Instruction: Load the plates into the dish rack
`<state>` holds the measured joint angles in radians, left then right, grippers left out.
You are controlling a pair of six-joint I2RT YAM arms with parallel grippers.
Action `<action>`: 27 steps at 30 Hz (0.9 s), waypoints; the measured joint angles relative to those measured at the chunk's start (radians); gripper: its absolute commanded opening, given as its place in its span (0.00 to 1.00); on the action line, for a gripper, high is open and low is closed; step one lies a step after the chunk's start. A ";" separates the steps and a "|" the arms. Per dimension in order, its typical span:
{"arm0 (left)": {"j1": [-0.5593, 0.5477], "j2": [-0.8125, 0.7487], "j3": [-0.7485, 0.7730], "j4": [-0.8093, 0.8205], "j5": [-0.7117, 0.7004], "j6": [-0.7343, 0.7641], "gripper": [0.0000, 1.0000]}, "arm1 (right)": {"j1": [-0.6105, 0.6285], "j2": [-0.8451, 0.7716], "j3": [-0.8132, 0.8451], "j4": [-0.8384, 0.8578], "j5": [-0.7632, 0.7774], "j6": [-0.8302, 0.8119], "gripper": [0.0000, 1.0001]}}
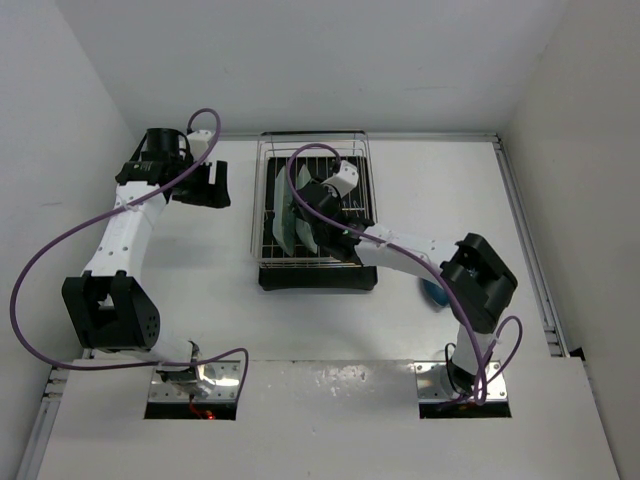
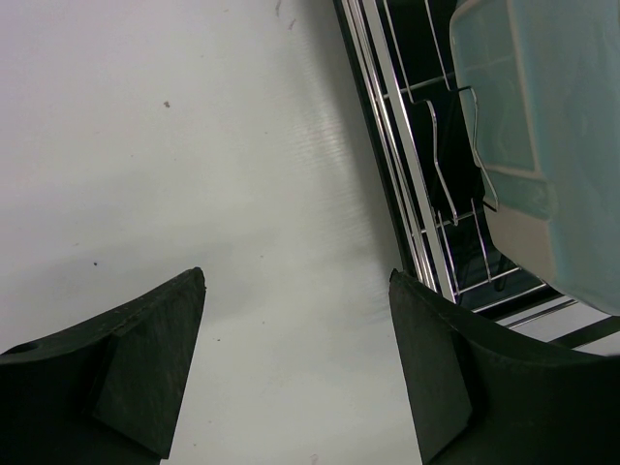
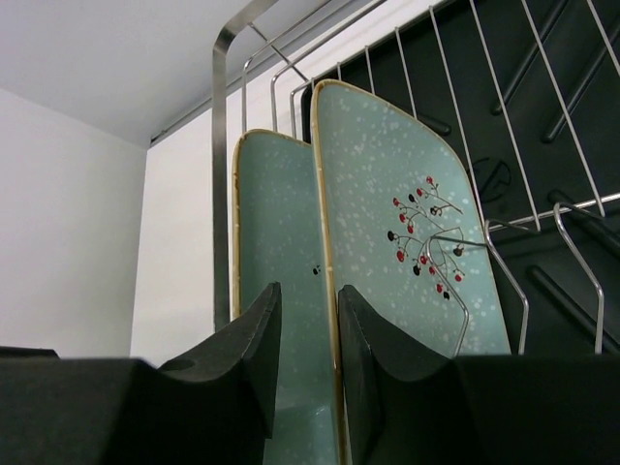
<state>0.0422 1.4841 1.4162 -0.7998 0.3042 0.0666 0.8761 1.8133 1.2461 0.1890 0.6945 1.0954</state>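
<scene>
Straddling the rim of the nearer mint plate [image 3: 407,223], the right hand [image 3: 308,295] has its fingers a little apart, with a slit of gap showing on one side, so it is not clamped. That plate, painted with a small red-and-black tree, stands on edge in the dish rack [image 3: 221,174], and a second mint plate [image 3: 276,213] stands upright just behind it. The dark blue plate [image 1: 434,294] lies on the surface [image 2: 194,145] at the rack's 4 o'clock, half hidden under the right arm [image 1: 400,250]. At the rack's 9 o'clock the left hand [image 2: 295,281] hangs wide open over the surface.
</scene>
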 measured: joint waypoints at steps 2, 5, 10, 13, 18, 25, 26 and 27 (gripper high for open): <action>0.000 0.000 0.000 0.000 0.000 0.000 0.81 | 0.000 0.000 0.000 0.000 0.000 -0.005 0.33; 0.003 0.000 0.000 0.000 0.002 0.000 0.81 | 0.000 0.000 0.000 -0.003 -0.004 -0.011 0.39; 0.010 0.000 0.000 0.000 0.003 0.000 0.81 | 0.001 -0.016 -0.002 -0.035 -0.023 0.013 0.35; 0.011 0.000 0.000 0.000 0.003 0.000 0.81 | 0.001 -0.036 -0.008 -0.066 -0.029 0.038 0.33; 0.011 0.000 0.000 0.000 0.003 0.000 0.81 | 0.004 -0.057 -0.008 -0.126 -0.051 0.077 0.33; 0.011 0.000 0.000 0.000 0.003 0.000 0.81 | 0.012 -0.089 -0.040 -0.222 -0.079 0.125 0.28; 0.011 0.000 0.000 0.000 0.003 0.000 0.81 | 0.015 -0.095 -0.048 -0.225 -0.083 0.132 0.26; 0.011 0.000 0.000 0.000 0.003 0.000 0.81 | 0.017 -0.099 -0.052 -0.225 -0.088 0.137 0.24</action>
<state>0.0532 1.4841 1.4162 -0.7994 0.3073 0.0666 0.8932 1.7142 1.1942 -0.0364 0.6067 1.2327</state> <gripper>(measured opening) 0.810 0.276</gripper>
